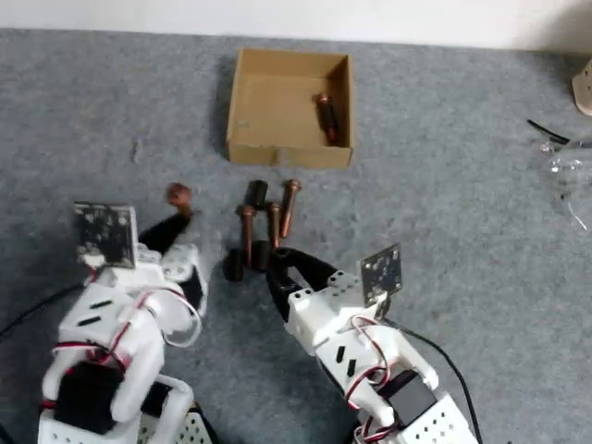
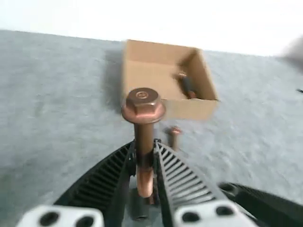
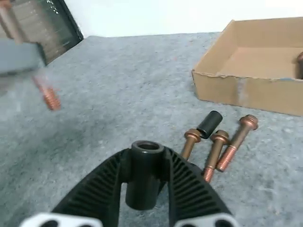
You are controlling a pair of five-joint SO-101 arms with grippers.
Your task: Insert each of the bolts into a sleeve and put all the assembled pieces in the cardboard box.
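Bolt (image 2: 143, 109) sits clenched between the left gripper (image 2: 144, 150) jaws, sleeve (image 3: 143, 177) within the right gripper (image 3: 146, 156); insertion seemingly pends, needing shank-to-bore alignment.

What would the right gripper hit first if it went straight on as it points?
Most likely the bare table top well ahead of the right gripper; exactly where is unclear, as depth is hard to judge.
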